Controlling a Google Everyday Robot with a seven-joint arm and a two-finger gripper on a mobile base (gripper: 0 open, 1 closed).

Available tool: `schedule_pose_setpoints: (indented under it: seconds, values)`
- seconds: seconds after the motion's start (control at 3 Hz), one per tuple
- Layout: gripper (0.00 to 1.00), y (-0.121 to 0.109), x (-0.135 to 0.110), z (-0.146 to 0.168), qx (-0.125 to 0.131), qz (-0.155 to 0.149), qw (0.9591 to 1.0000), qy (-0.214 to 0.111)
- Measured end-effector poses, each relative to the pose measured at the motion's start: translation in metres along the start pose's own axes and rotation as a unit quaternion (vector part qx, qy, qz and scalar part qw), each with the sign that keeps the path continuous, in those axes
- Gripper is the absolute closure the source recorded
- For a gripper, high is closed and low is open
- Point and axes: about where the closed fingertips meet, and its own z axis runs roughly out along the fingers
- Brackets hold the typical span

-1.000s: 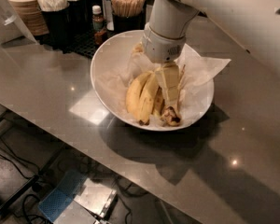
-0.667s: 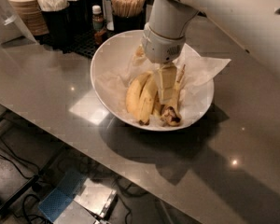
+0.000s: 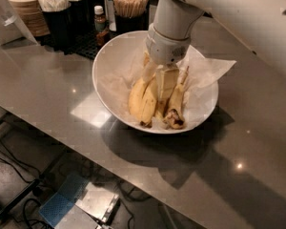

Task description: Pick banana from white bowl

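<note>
The white bowl [image 3: 109, 66] stands on the grey counter, lined with crinkled white paper. The yellow banana [image 3: 140, 99] lies in it, curving down toward the near rim. A shorter banana with a blackened end [image 3: 175, 112] lies just to its right. My gripper [image 3: 161, 82] hangs from the white arm straight down into the bowl, right over the bananas and between the two. Its tips are at the upper part of the yellow banana and hide that part.
Black cups with stirrers and napkins [image 3: 128, 4], a small brown bottle [image 3: 101, 20] and a stack of paper lids [image 3: 24, 4] stand behind the bowl. The counter's near edge [image 3: 86, 149] runs diagonally, with cables and a box on the floor below.
</note>
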Motion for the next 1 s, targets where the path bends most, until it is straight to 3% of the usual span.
schedule_pose_setpoints:
  seconds: [0.33, 0.67, 1.0]
  values:
    - [0.88, 0.000, 0.000, 0.000, 0.000, 0.000, 1.0000, 0.000]
    - [1.00, 0.000, 0.000, 0.000, 0.000, 0.000, 1.0000, 0.000]
    - [1.00, 0.005, -0.005, -0.022, 0.046, 0.004, 0.9989, 0.003]
